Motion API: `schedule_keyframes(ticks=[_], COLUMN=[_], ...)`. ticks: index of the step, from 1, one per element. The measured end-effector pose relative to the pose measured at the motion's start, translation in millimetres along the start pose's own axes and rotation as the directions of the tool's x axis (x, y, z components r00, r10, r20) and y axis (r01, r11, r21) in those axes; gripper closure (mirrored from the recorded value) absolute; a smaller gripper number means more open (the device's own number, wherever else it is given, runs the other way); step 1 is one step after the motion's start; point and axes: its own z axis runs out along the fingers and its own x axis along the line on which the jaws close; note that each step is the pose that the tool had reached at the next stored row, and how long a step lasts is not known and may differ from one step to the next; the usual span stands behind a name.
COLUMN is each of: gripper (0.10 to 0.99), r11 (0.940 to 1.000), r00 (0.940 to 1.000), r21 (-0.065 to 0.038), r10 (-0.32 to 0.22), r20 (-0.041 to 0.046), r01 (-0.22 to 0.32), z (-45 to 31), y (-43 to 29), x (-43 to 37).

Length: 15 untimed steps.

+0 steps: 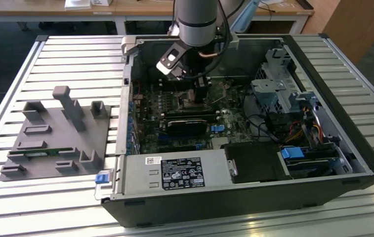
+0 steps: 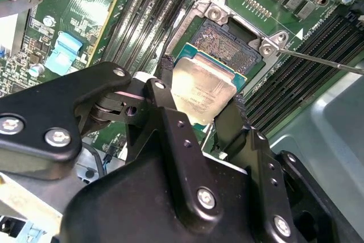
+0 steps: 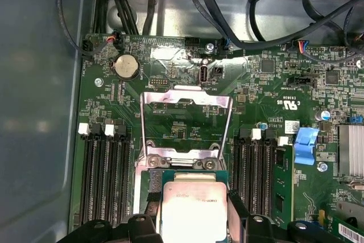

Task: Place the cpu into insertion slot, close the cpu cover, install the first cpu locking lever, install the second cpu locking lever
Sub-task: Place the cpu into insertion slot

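The cpu [image 2: 202,92] is a flat square chip with a dull metal top on a green base, and my gripper [image 2: 200,99] is shut on it by two opposite edges. It hangs over one edge of the insertion slot [image 2: 227,41], whose contact field is largely uncovered. In the first wrist view the cpu [image 3: 193,206] sits between the black fingers [image 3: 151,197], and the cpu cover [image 3: 187,96], a silvery frame with a large window, stands swung open beyond the socket. A thin locking lever [image 2: 318,61] sticks out beside the socket. In the exterior view the gripper [image 1: 200,89] is down inside the computer case.
Black memory slots [image 3: 105,169] flank the socket on both sides. Cables [image 3: 256,21] run along the case wall past the board. The case walls [image 1: 127,98] enclose the gripper. A grey fixture plate [image 1: 55,138] lies on the table at the exterior view's left.
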Motion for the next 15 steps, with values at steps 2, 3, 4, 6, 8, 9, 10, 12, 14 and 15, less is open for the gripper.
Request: schedule_keyframes(ticks=[2, 3, 4, 6, 8, 9, 10, 12, 14, 15], gripper=[0.545, 0.545, 0.545, 0.545, 0.545, 0.545, 0.545, 0.545, 0.545, 0.545], r11=[1.0, 1.0, 1.0, 1.0, 1.0, 1.0, 1.0, 1.0, 1.0, 1.0], r00=[1.0, 1.0, 1.0, 1.0, 1.0, 1.0, 1.0, 1.0, 1.0, 1.0], r21=[0.0, 0.0, 0.0, 0.0, 0.0, 0.0, 0.0, 0.0, 0.0, 0.0], r10=[0.0, 0.0, 0.0, 0.0, 0.0, 0.0, 0.0, 0.0, 0.0, 0.0], r20=[-0.0001, -0.0001, 0.0, -0.0001, -0.0001, -0.0003, -0.0003, -0.0001, 0.0, 0.0], r01=[0.0, 0.0, 0.0, 0.0, 0.0, 0.0, 0.0, 0.0, 0.0, 0.0], z=[0.5, 0.7, 0.9, 1.3, 1.7, 2.0, 2.4, 3.1, 3.7, 3.8], y=[0.0, -0.1, -0.1, -0.1, -0.1, -0.1, -0.2, -0.2, -0.3, -0.4], x=[0.0, 0.0, 0.0, 0.0, 0.0, 0.1, 0.1, 0.1, 0.3, 0.6])
